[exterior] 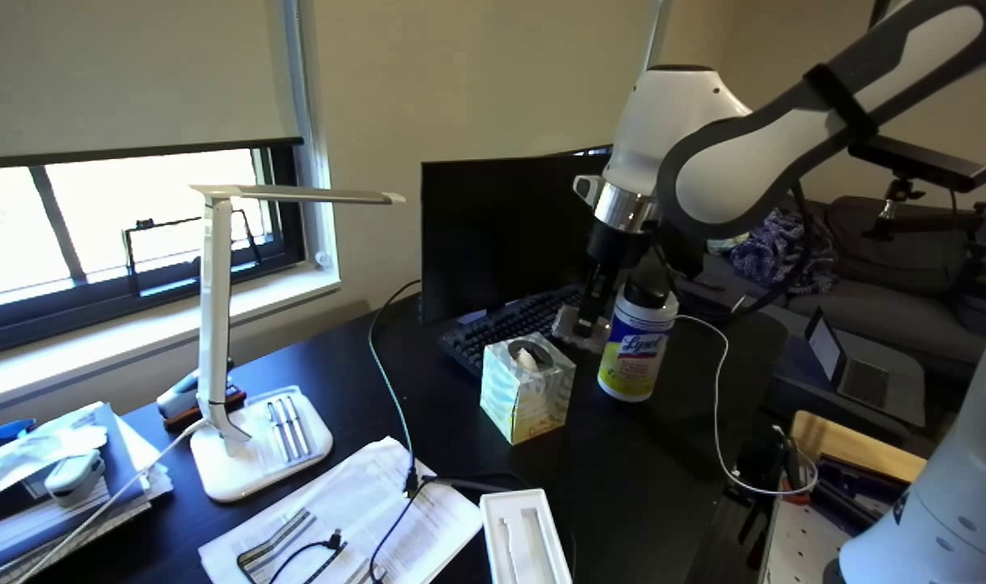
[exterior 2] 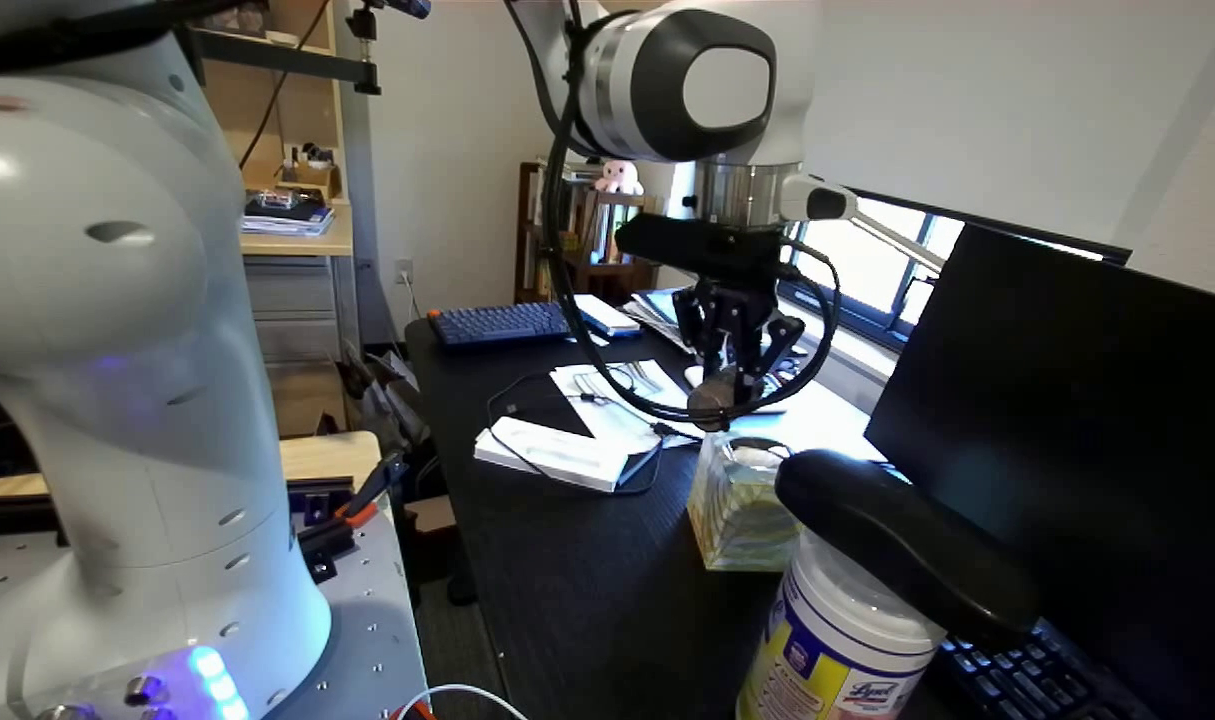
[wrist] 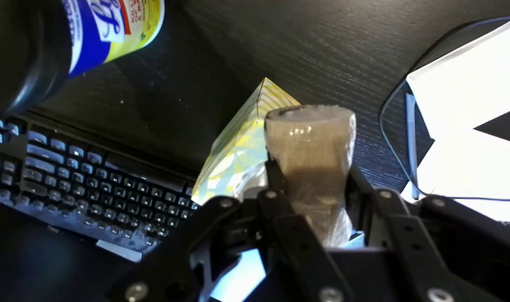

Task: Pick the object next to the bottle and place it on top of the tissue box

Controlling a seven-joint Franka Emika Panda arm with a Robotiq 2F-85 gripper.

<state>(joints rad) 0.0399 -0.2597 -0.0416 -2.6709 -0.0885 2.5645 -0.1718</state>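
Blk desk [exterior: 622, 470] nr window [exterior: 103, 211]: 1 monitor [exterior: 501, 235], 1 lamp [exterior: 214, 308]; couch [exterior: 866, 243] beyond; gripper [wrist: 314, 180] clamped on brown wrapped obj [wrist: 313, 142].

A dark tabletop [exterior: 622, 487] is carrying a crowd of desk things.
The bottle [exterior: 639, 357] is standing upright, the tissue box [exterior: 513, 397] is sitting near it with a gap between, and a black keyboard [exterior: 501, 324] is lying near both; a second keyboard [exterior 2: 497, 323] is resting farther along in an exterior view. A white desk lamp [exterior: 214, 324] is standing near a paper stack [exterior: 123, 466], loose papers [exterior: 363, 487] are spreading beside a white tray [exterior: 512, 504], and a cable [exterior: 412, 480] is trailing onto them.
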